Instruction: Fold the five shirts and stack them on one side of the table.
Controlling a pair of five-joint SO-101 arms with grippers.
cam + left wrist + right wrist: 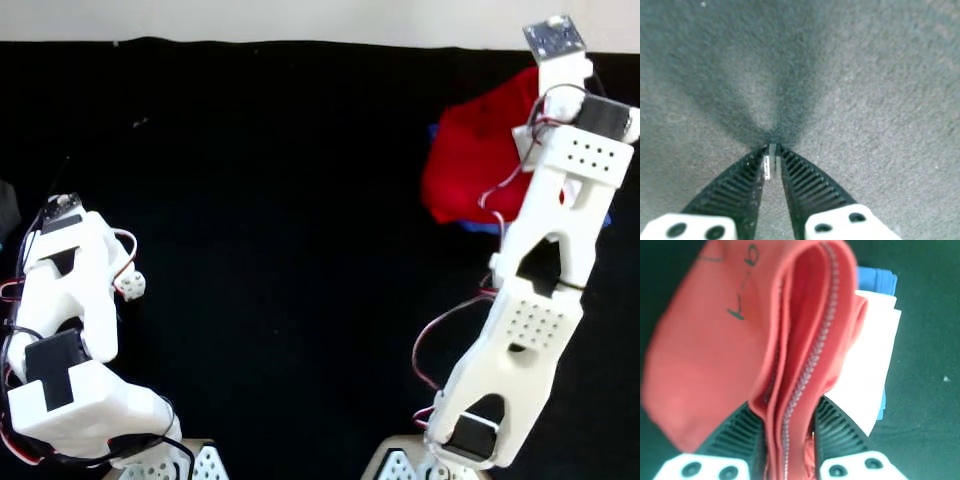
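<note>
Right wrist view: white shirt [875,355] beneath red shirt [710,355].

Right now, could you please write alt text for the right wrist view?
The right gripper is shut on a bunched red shirt, whose stitched hem runs between its black fingers. Beyond it, a white shirt lies over a blue shirt on the dark table.
</note>
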